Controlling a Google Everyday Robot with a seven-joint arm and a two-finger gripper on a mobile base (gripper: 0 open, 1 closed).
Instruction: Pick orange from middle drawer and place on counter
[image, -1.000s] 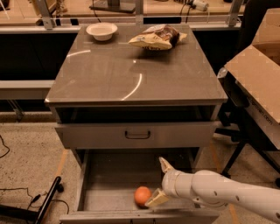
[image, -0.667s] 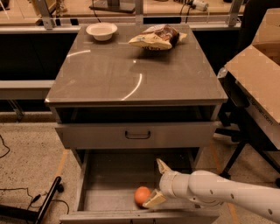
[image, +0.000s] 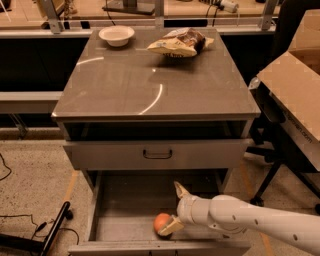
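Note:
The orange (image: 161, 221) lies on the floor of the pulled-out middle drawer (image: 125, 202), near its front wall. My gripper (image: 175, 207) reaches in from the right on a white arm and sits just right of the orange. It is open, with the fingers spread wide. The near finger (image: 170, 226) touches the orange's right side and the far finger (image: 180, 189) points toward the back of the drawer. The counter (image: 150, 80) is the glossy grey-brown top of the cabinet above.
A white bowl (image: 116, 35) and a tan and brown snack bag (image: 179, 43) sit at the back of the counter. A shut drawer front with a dark handle (image: 157, 154) hangs above the open drawer. A cardboard box (image: 295, 85) stands at the right. A dark pole (image: 52, 232) lies on the floor at the left.
My gripper has shifted slightly left, closer to the orange. The orange has not moved.

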